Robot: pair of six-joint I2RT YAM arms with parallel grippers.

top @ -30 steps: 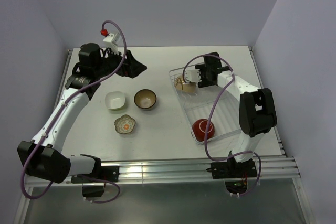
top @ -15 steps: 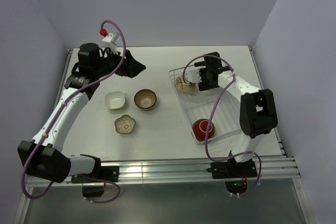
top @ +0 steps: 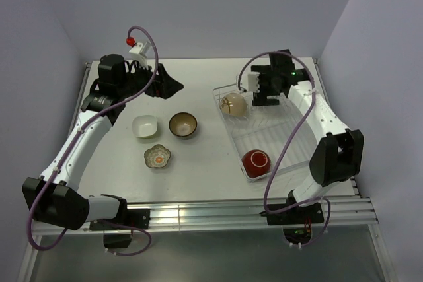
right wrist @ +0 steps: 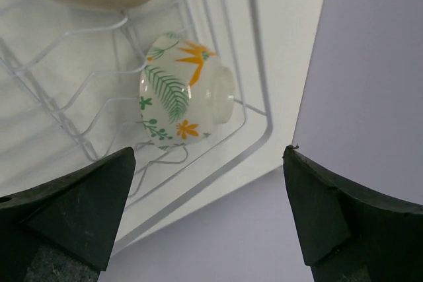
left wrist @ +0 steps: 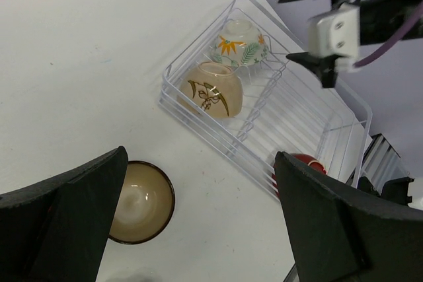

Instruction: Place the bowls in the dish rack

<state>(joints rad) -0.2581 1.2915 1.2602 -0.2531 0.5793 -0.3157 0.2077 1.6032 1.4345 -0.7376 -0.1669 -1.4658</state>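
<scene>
Top external: three bowls (left wrist: 211, 89) (left wrist: 239, 42) (left wrist: 301, 162) in dish rack (top: 281, 140), three outside; end effectors (top: 173, 85) (top: 256, 90) released

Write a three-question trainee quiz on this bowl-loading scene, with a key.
1. How many bowls sit in the dish rack?
2. True or false: the left gripper and the right gripper are both open and empty.
3. Which bowl on the table lies nearest the rack? A. white squarish bowl B. dark brown bowl C. flower-shaped bowl
Key: 1. three; 2. true; 3. B
</scene>
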